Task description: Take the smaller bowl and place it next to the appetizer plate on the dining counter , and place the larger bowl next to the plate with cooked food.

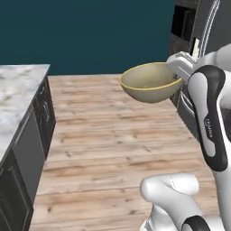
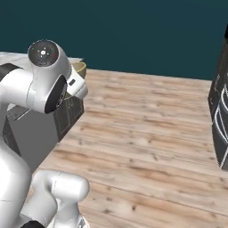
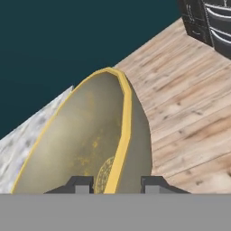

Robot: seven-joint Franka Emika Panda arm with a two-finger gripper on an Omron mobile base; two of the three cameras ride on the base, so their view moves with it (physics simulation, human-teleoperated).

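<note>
The gripper (image 3: pixel 116 184) is clenched on the rim of the larger bowl (image 1: pixel 150 82): in the hand view one finger tip (image 3: pixel 80 184) rises inside the wall and the other outside it, with the yellowish rim running up between them. The bowl is off any surface, carried in the air over the wooden floor (image 1: pixel 113 149), mouth up and roughly level in the left base view, with the hand at its right edge. In the right base view just a sliver of its rim peeks out behind the wrist.

Further out, a marble worktop (image 1: pixel 18 97) over dark cabinet doors stands to the left, well apart from the bowl. Dark, tall cabinetry (image 2: pixel 220 120) stands at the right. Beyond is a teal wall.

The bowl looks stiff and hard, probably ceramic or the like, so it will not flex under the pinch but could chip if set down hard. It is wide and deep, and a hold at one point of the rim leaves most of its weight hanging out to one side; I judge it may swing or slip between the tips if the arm moves sharply. The smooth glaze gives little friction. A rim pinch is the sensible hold here, since the body is too wide to span. Slow, level carrying suits it best.
</note>
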